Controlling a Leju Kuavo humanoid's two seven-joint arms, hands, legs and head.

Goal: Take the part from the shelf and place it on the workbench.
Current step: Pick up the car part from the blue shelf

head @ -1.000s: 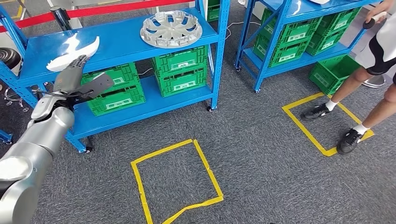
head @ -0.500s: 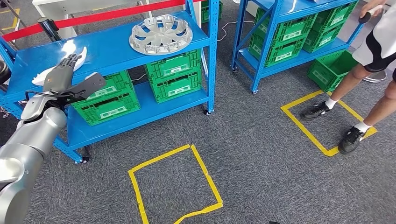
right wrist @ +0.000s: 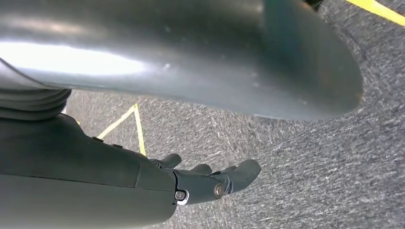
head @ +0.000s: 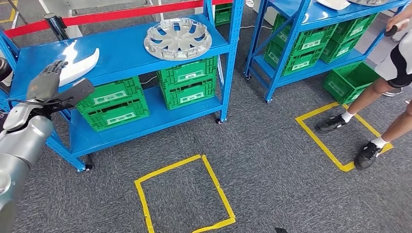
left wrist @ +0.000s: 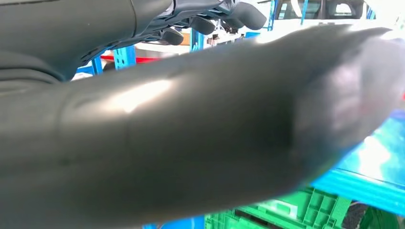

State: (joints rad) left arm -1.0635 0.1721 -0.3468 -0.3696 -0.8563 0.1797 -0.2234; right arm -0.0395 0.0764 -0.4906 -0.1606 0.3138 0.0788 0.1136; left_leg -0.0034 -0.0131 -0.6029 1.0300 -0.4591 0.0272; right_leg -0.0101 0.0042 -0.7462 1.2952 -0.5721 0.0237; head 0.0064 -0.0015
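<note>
Left hand (head: 47, 83), dark grey with fingers spread and holding nothing, is raised at the front edge of the blue metal shelf's (head: 121, 53) top deck. Its fingertips are just beside the white, curved, wing-shaped plastic part (head: 78, 60) lying near that deck's left end; whether they touch it is hard to tell. A silver spoked wheel cover (head: 178, 38) lies toward the deck's right end, and green slatted plastic crates (head: 189, 80) fill the level below. The right hand (right wrist: 205, 181) hangs over grey carpet, its fingers loosely apart and holding nothing. The white part looks like a light, stiff, glossy shell, likely slippery; grasping its thicker middle edge seems safest. The crates' white labels are too small to read.
</note>
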